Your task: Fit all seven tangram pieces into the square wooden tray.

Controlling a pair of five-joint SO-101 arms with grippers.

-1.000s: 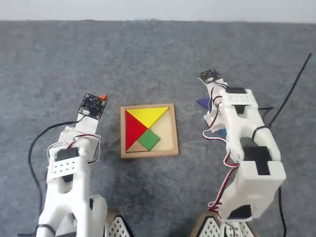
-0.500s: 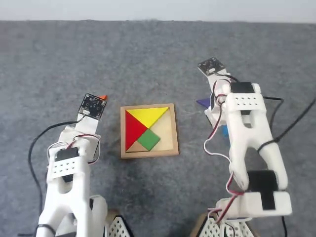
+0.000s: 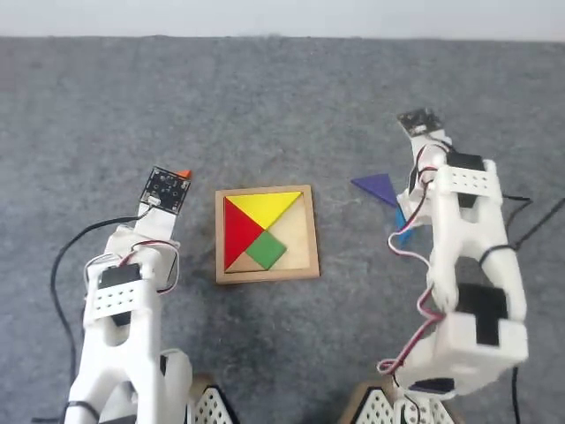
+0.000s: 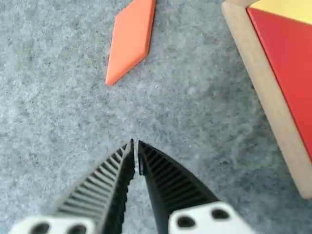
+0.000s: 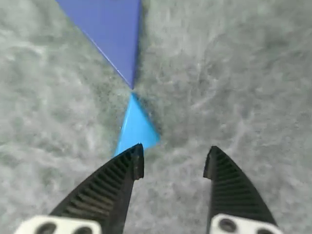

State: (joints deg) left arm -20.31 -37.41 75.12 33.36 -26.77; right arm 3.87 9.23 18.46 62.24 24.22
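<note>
Two flat triangles, a dark blue piece (image 5: 105, 29) and a light blue piece (image 5: 136, 129), meet tip-to-tip before the part-open, empty right gripper (image 5: 175, 148); the left gripper (image 4: 135, 142) is pinched together, empty.

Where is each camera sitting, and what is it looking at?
High view: fixed above, looking down on the tray, left arm and right arm.
Left wrist view: on the left arm, looking past its shut left gripper at the orange piece and tray edge.
Right wrist view: on the right arm, looking past its open right gripper at the purple triangle and light blue piece.
Shared: high and left wrist views both show tray and orange piece.
</note>
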